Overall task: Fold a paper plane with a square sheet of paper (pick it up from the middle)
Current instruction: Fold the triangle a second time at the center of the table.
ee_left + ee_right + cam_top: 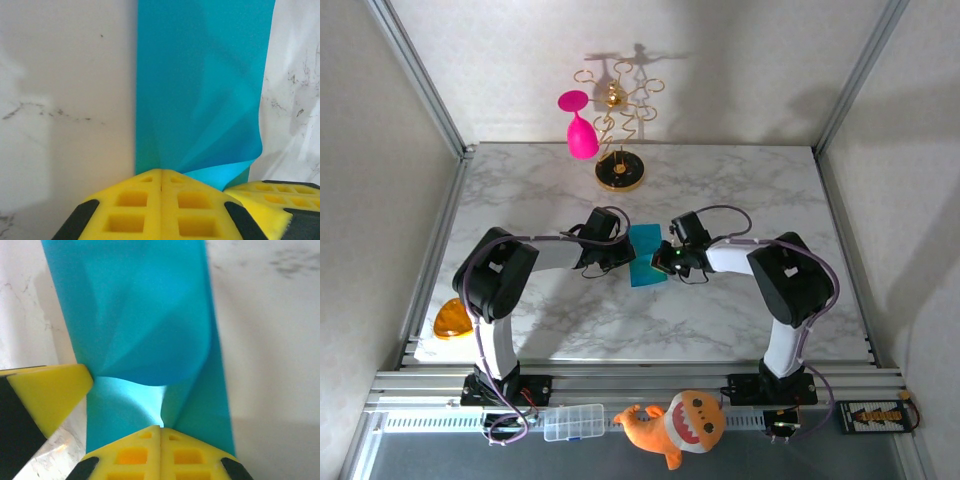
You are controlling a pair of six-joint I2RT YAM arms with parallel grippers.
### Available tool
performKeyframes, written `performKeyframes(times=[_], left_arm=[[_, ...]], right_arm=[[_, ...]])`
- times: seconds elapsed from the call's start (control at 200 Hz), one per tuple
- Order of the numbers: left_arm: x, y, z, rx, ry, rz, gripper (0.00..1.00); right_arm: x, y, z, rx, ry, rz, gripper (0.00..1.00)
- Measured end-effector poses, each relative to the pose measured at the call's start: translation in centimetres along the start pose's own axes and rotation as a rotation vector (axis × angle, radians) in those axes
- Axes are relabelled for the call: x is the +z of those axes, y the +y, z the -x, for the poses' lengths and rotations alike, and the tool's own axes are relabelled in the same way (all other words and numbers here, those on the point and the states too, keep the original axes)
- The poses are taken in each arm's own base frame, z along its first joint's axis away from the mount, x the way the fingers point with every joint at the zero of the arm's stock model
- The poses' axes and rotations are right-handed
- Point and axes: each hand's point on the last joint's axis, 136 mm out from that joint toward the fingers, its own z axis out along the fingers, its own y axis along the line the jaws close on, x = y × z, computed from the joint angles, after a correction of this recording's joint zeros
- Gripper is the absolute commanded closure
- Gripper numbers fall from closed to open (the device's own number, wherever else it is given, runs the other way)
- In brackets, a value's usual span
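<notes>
The square sheet of paper [643, 245], turquoise-blue, lies mid-table as a narrow folded strip rather than a paper plane. My left gripper [623, 262] meets it from the left and my right gripper [663, 262] from the right. In the left wrist view the left gripper [161, 171] is shut at the paper's [200, 75] near edge, and creases fan out from its tip. In the right wrist view the right gripper [161, 427] is shut on a raised fold of the paper [140, 315], whose flap curls up and shows a lighter underside. The other arm's yellow fingers [47, 390] touch the strip's left edge.
A gold stand [618, 172] with a hanging pink goblet [580, 130] stands at the back of the marble table [570, 330]. An orange object [450, 320] sits at the left edge. A clear box [573, 422] and an orange plush toy [680, 425] lie on the front rail.
</notes>
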Motion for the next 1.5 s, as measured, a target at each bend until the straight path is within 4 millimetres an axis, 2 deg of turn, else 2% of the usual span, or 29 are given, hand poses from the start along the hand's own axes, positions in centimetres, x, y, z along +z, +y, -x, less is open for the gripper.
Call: performKeyframes(times=[0.17,0.34,0.431,0.501,0.666,0.906,0.986,1.081,1.177,1.312,1.502], left_arm=[[0.0,0.0,0.0,0.008,0.001,0.0,1.0],[0.0,-0.1,0.0,0.021,0.003,0.001,1.0],[0.1,-0.1,0.1,0.025,0.006,0.001,1.0],[0.1,-0.2,0.1,0.025,0.007,0.001,1.0],[0.1,-0.2,0.1,0.028,0.007,0.001,1.0],[0.0,-0.3,0.2,0.024,0.005,-0.002,1.0],[-0.1,-0.4,0.2,0.018,0.002,-0.005,0.92],[-1.3,-1.1,0.3,-0.005,-0.016,-0.026,0.84],[-3.3,-2.4,0.2,-0.024,-0.049,-0.074,0.82],[-4.8,-4.1,-1.1,-0.037,-0.057,-0.129,0.82],[-3.7,-3.8,-4.5,-0.061,0.01,-0.112,0.83]], right_arm=[[-1.0,0.0,0.3,-0.009,-0.024,0.002,0.98],[-1.2,2.3,1.4,-0.067,-0.046,0.042,0.98],[-0.6,3.9,1.9,-0.096,-0.045,0.067,0.98],[0.0,4.3,2.0,-0.105,-0.038,0.07,0.98],[1.2,3.1,1.5,-0.093,-0.013,0.04,0.99],[1.6,1.7,0.8,-0.069,-0.015,0.023,0.99],[1.7,1.7,0.8,-0.06,-0.019,0.027,0.99],[1.7,1.6,0.8,-0.043,-0.023,0.027,0.99],[1.7,1.5,0.8,-0.027,-0.027,0.03,0.99],[1.7,1.5,0.8,-0.012,-0.028,0.03,1.0],[1.7,1.4,0.8,-0.001,-0.027,0.028,0.99]])
